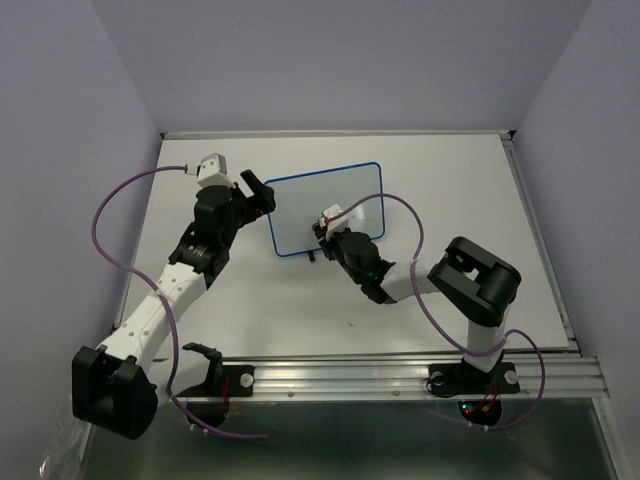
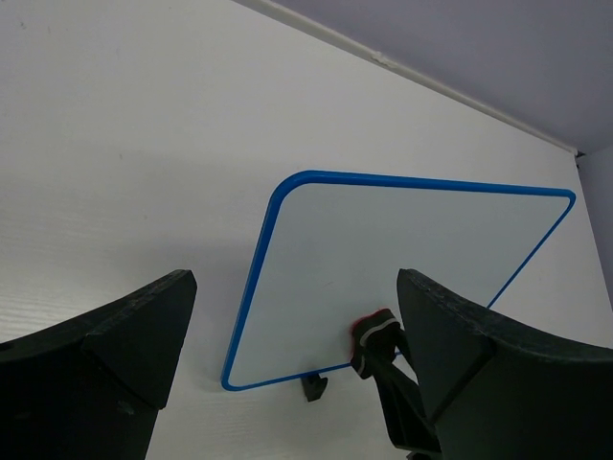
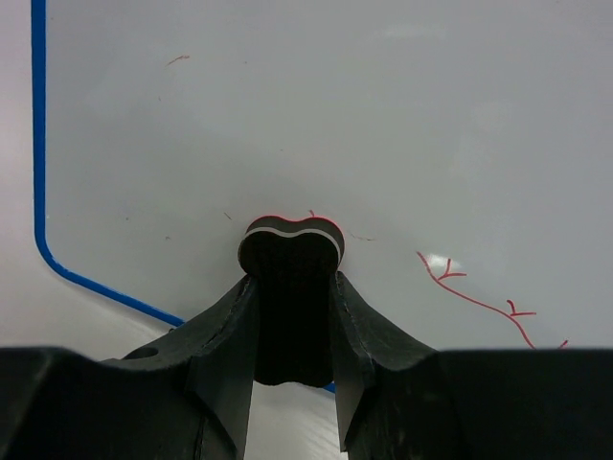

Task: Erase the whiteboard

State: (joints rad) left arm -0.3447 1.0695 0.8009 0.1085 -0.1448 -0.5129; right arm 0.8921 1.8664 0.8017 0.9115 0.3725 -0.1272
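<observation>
Seen from above, the whiteboard [image 1: 335, 205] sits mid-worktop [image 1: 480, 180], with the left gripper [image 1: 258, 195] beside its left edge. The left wrist view shows that gripper spread wide and empty. In the right wrist view, the right gripper [image 3: 292, 297] clamps the eraser [image 3: 290, 244] against the board. This looks like the wiping step, and the red line [image 3: 474, 299] to the eraser's right probably calls for a sideways stroke.

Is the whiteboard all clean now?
No, a red branching line shows on the whiteboard, just right of the eraser held in the right gripper.
</observation>
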